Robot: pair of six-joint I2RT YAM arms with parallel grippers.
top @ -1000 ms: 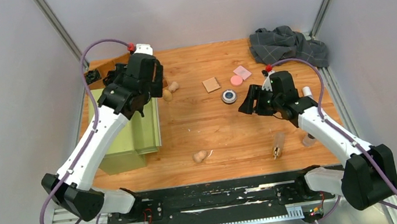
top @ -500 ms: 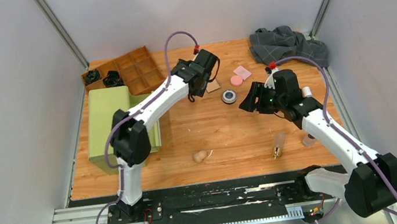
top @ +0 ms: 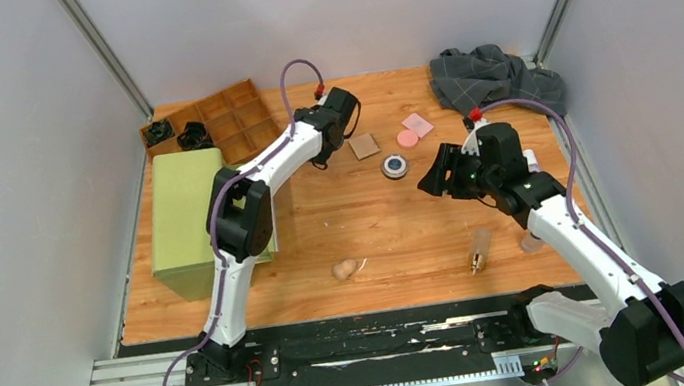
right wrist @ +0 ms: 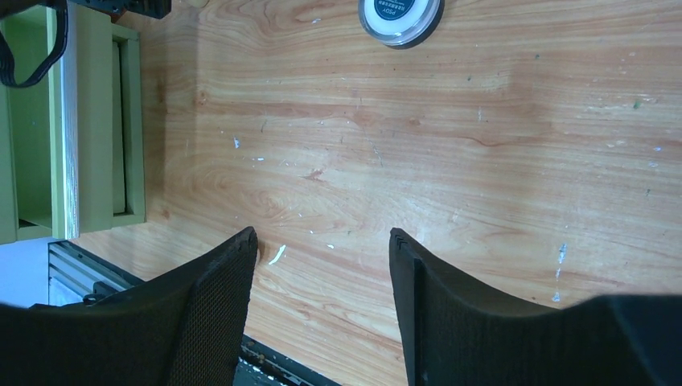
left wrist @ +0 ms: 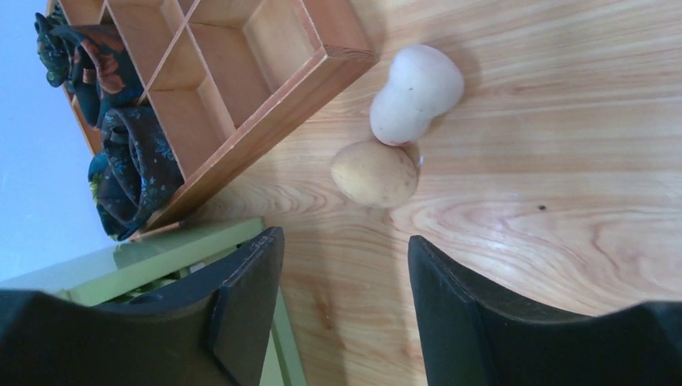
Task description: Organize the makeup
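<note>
left hand [left wrist: 344,241]: fingers spread, nothing between them; above bare wood at far left-centre, by the green box [top: 182,215].
right hand [top: 433,178]: fingers spread, empty; raised above the desk, just right of the compact [top: 395,165].
sponges: tan egg sponge [left wrist: 375,173] and pale waisted sponge [left wrist: 416,92] lie together off the corner of the wooden tray [left wrist: 273,127], seeming to touch; the waisted one's long axis is aimed roughly at the egg.
compact: flat, face up, mid-desk.
pads: tan square pad [top: 365,145], pink disc [top: 407,137] and pink square pad [top: 417,125] in a loose row just far of the compact; both squares sit turned off the desk edges.
clear tube [top: 477,248]: lying down, long axis near-to-far, darker end toward the near edge.
beige sponge [top: 346,269]: alone, near centre.
tray contents: dark bundles [top: 193,133] in the left compartments.
cloth [top: 493,76]: grey checked, crumpled in the far right corner.
desk [top: 392,221]: scuffed orange wood.
room: pale grey walls [top: 343,11] on three sides; black rail [top: 368,336] along the near edge.
</note>
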